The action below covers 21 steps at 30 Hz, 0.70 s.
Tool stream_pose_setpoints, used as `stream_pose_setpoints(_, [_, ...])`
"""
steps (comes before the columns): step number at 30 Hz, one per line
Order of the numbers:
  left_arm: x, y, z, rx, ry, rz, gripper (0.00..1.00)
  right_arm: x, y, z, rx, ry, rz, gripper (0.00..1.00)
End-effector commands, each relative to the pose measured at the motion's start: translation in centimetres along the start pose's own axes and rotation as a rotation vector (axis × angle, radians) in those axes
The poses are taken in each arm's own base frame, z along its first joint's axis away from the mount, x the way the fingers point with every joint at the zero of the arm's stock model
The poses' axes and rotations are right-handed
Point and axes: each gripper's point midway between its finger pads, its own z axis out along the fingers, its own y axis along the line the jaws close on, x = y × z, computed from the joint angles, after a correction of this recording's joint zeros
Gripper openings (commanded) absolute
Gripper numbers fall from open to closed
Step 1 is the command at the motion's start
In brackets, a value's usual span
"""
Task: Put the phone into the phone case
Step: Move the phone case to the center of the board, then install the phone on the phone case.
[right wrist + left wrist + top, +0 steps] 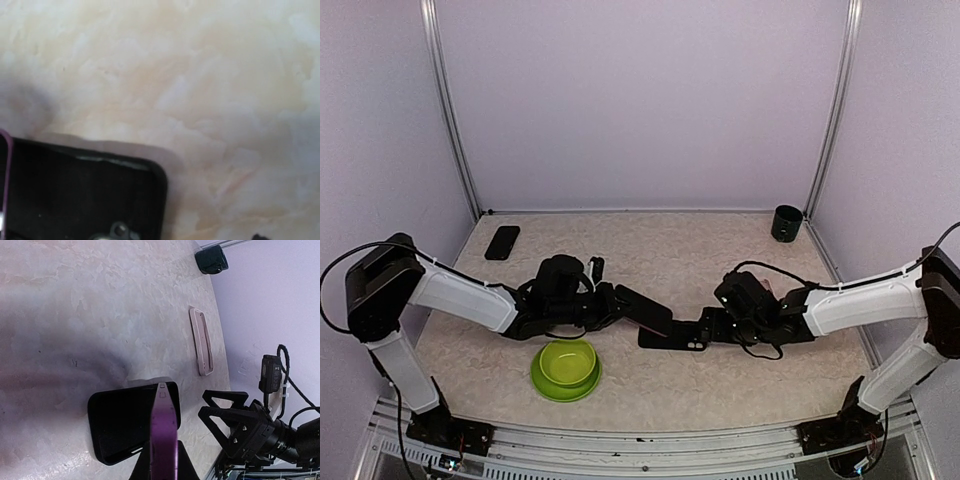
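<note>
Phone [164,430] fills the foreground of the left wrist view, seen edge-on with its purple rim up. The left gripper [618,302] has its jaws clamped on the phone's near end. The phone is held on a slant, its free end dipping toward the case [125,427]. That slant looks deliberate: one end can be tucked under the case's lip first and the rest pressed flat after it.

The case lies open side up around the middle of the desk [720,250], somewhat closer to the near edge than to the far one. The bowl [565,368] sits just beside it toward the near-left corner. From above, the phone's low end overlaps the left end of the case. Whether the two touch I cannot tell.

At the other end of the case stands the right gripper [206,404], jaws spread wide with nothing between them. It seems placed there to brace the case against sliding when the phone is pushed in, though it grips nothing. Whether it touches the case is unclear. Its own camera shows only a rounded corner of the case, bare desk and a sliver of purple rim at the left border.

So the phone hangs in the left gripper over the left end of the case, which lies just ahead of and below those fingertips and just beside the right gripper.
</note>
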Motion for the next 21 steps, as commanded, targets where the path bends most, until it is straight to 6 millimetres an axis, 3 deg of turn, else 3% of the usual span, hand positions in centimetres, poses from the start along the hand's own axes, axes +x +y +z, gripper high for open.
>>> stream_pose_setpoints(1, [-0.7,-3.2,0.7,0.112,-0.015,-0.005,0.00,-1.5,-0.1,-0.8,-0.082,-0.053,0.010,0.79])
stream_pose_setpoints(11, [0.3,-3.8,2.3,0.124,0.015,-0.014,0.00,-1.5,-0.5,-1.4,-0.288,-0.062,0.096,0.86])
stream_pose_setpoints(21, [0.8,-3.7,3.5,0.127,0.028,-0.041,0.00,0.0,0.6,0.0,-0.342,0.004,0.081,0.87])
